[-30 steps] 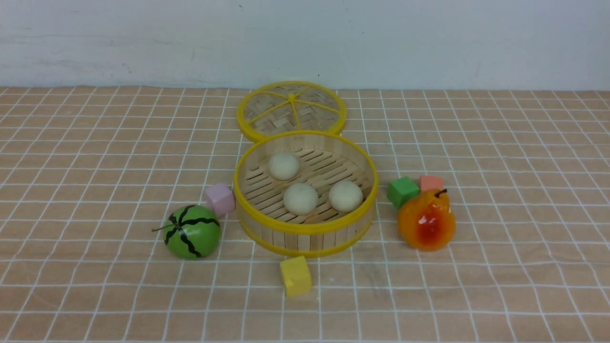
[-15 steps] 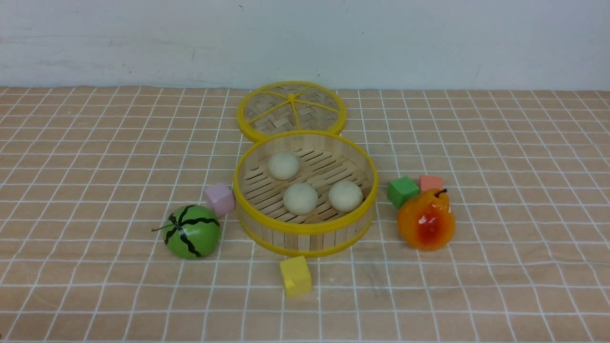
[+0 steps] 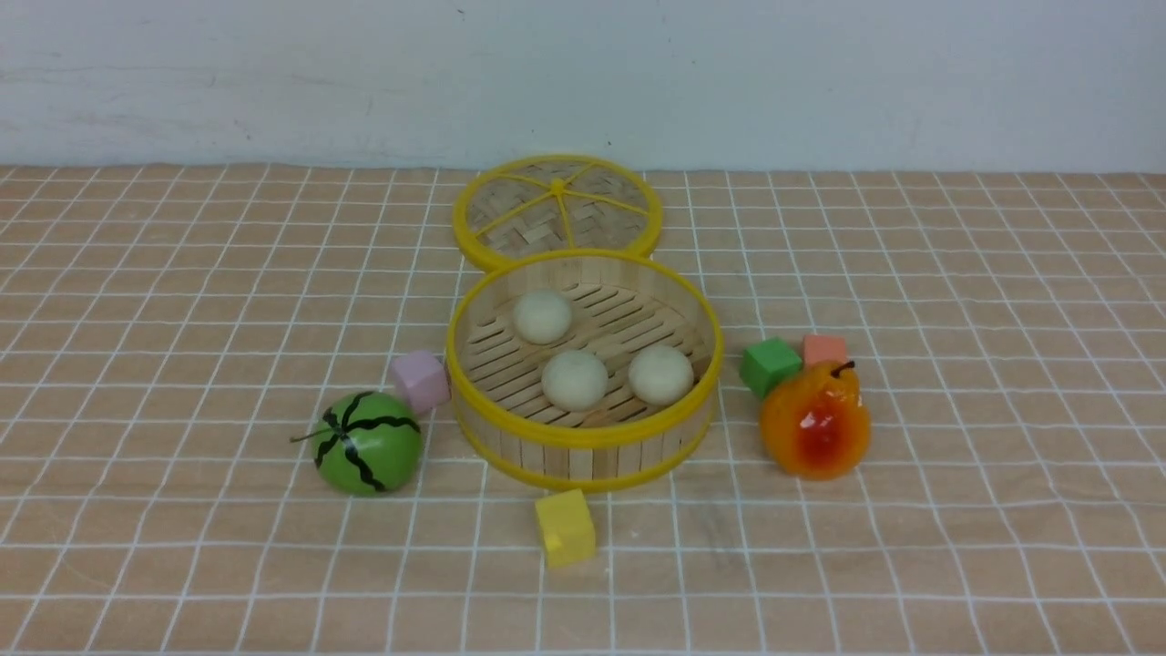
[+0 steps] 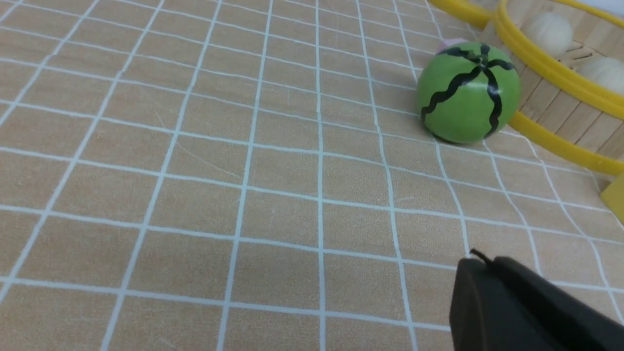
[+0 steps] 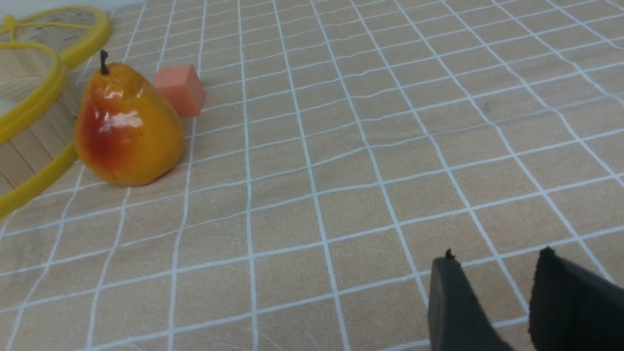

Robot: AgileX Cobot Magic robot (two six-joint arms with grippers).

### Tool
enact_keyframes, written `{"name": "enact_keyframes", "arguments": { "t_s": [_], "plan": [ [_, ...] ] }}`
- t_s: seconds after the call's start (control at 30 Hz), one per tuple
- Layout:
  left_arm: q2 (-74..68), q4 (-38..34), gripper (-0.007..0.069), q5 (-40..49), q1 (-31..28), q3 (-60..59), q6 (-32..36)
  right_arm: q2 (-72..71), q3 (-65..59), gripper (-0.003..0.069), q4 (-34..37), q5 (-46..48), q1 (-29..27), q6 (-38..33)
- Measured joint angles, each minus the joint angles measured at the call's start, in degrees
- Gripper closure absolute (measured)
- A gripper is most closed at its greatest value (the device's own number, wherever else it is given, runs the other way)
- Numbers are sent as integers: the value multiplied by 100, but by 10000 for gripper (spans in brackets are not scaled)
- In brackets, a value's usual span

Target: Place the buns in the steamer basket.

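Observation:
The steamer basket (image 3: 583,435) stands mid-table, round bamboo with yellow rims. Three off-white buns lie on its slatted floor: one at the back (image 3: 542,316), one at the front middle (image 3: 574,380), one at the front right (image 3: 660,374). The left wrist view shows the basket wall (image 4: 560,105) and two buns (image 4: 548,28) (image 4: 607,73). My left gripper (image 4: 487,265) is shut and empty, low over the cloth, short of the watermelon ball. My right gripper (image 5: 497,261) is open and empty over bare cloth, away from the pear. Neither gripper shows in the front view.
A green striped watermelon ball (image 3: 366,444) and pink cube (image 3: 421,380) sit left of the basket. A yellow cube (image 3: 565,527) lies in front. A green cube (image 3: 770,365), salmon cube (image 3: 824,349) and pear (image 3: 815,424) sit right. The woven lid (image 3: 557,211) lies behind.

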State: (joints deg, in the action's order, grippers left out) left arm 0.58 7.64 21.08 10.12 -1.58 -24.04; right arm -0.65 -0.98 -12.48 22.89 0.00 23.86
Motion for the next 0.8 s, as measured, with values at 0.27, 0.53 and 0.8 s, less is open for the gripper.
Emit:
{"name": "enact_keyframes", "arguments": {
  "t_s": [0.27, 0.53, 0.8],
  "plan": [
    [0, -4, 629, 0, 0, 0, 11, 0, 0, 418, 0, 0, 0, 0],
    [0, -15, 624, 0, 0, 0, 15, 0, 0, 418, 0, 0, 0, 0],
    [0, -15, 623, 0, 0, 0, 15, 0, 0, 418, 0, 0, 0, 0]
  ]
}}
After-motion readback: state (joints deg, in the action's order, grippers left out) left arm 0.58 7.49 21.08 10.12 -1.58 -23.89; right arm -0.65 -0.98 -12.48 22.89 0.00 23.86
